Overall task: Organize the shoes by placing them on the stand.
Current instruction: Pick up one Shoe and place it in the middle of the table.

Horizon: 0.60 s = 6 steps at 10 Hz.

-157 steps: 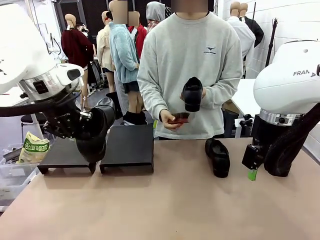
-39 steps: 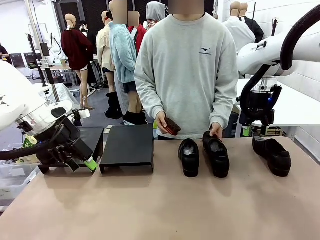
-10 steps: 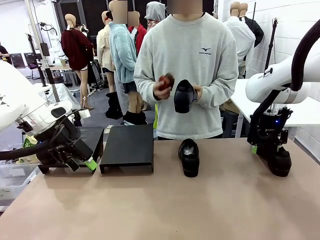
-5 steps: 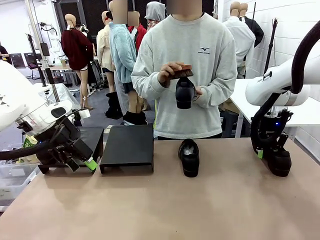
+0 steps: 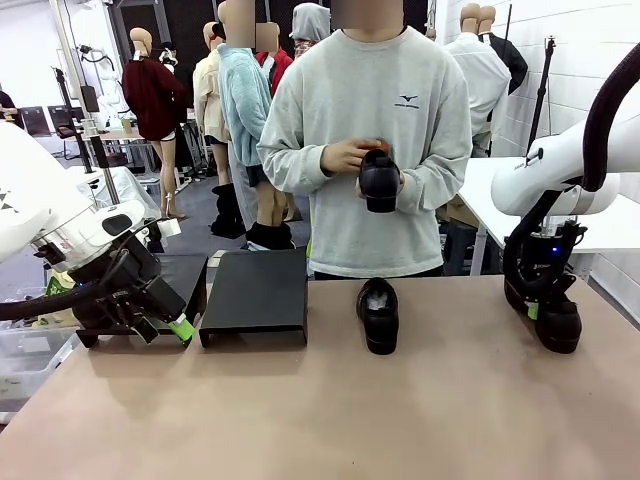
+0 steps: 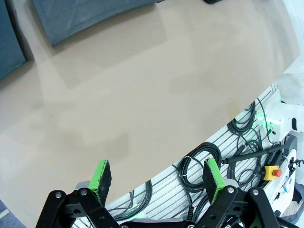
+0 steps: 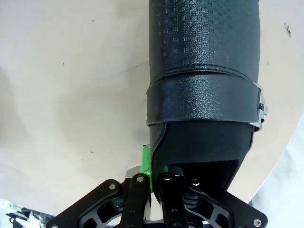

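Observation:
Three black glossy shoes are in sight. One shoe [image 5: 378, 313] lies mid-table, toe toward me. A second shoe [image 5: 558, 324] sits at the table's right side, with my right gripper [image 5: 534, 306] shut on its heel rim. The right wrist view shows that shoe [image 7: 204, 71] with a strap and buckle, and my right gripper [image 7: 154, 171] pinching its side wall. The person holds the third shoe [image 5: 380, 180] at chest height with a brush [image 5: 377, 148] on it. The black stand [image 5: 256, 290] is at the back left. My left gripper [image 5: 178, 328] hangs open beside it, and the left wrist view shows the same gripper [image 6: 156, 178] open with nothing between its fingers.
A second black stand [image 5: 186, 276] is partly hidden behind my left arm. In the left wrist view a stand corner [image 6: 90, 16] shows at the top, and cables [image 6: 204, 159] hang below the table's near edge. A snack bag [image 5: 52, 285] sits at the far left.
My right gripper has closed on the right shoe's heel rim. The person has moved the brush across the held shoe and lowered it slightly. My left arm has moved down and its gripper has opened.

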{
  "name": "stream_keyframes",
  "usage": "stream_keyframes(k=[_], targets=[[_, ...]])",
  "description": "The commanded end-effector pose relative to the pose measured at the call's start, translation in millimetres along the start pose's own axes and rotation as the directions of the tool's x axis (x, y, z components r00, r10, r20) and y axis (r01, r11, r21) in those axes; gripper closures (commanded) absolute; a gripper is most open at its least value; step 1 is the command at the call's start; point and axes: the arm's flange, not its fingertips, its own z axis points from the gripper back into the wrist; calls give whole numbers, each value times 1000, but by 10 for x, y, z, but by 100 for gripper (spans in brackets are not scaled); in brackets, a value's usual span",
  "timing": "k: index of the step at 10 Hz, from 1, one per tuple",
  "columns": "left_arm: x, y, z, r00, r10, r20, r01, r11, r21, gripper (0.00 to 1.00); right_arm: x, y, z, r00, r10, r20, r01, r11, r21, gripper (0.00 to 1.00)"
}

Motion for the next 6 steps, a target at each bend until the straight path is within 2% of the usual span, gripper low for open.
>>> stream_keyframes(k=[1, 3, 6], targets=[[-18, 7, 11, 1000, 10, -3, -10, 1000, -9, 0, 39, 23, -53, 999, -35, 7, 35, 998, -49, 100], [-18, 7, 11, 1000, 10, -3, -10, 1000, -9, 0, -128, 34, 300, 989, -146, 18, 147, 989, -35, 100], [-18, 7, 11, 1000, 10, -3, -10, 1000, -9, 0, -777, 277, 1001, 983, -161, 84, 163, 986, -17, 100]])
